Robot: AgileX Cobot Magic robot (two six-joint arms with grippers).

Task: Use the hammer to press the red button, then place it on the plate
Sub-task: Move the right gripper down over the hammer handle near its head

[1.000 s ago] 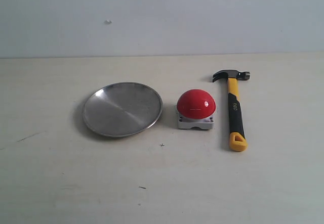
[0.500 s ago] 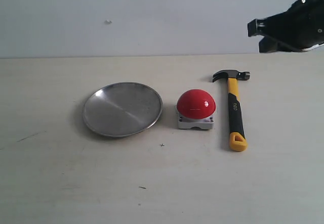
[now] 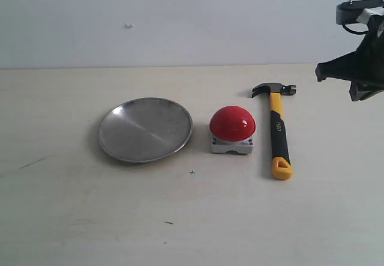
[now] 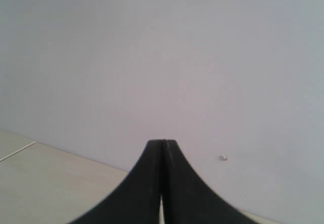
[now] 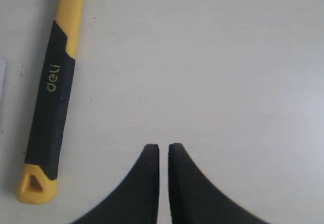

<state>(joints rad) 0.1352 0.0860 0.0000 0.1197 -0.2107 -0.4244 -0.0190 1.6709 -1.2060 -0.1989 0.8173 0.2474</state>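
Observation:
The hammer point(image 3: 279, 131) lies flat on the table, dark head at the far end, yellow loop nearest the front. To its left sits the red button point(image 3: 232, 123), and left of that the silver plate point(image 3: 146, 129). My right arm point(image 3: 355, 74) hangs above the table to the right of the hammer's head. In the right wrist view the right gripper point(image 5: 163, 148) is shut and holds nothing; only a thin slit shows between its tips, and the hammer's handle point(image 5: 50, 107) lies off to one side. My left gripper point(image 4: 162, 143) is shut, empty, and faces the blank wall.
The table point(image 3: 192, 218) is pale wood with a few small dark marks. A plain grey-white wall point(image 3: 180, 20) rises behind it. The left arm does not show in the exterior view.
The right arm came into the exterior view from the upper right and has since dropped lower, towards the table beside the hammer's head. Hammer, button and plate have not moved.

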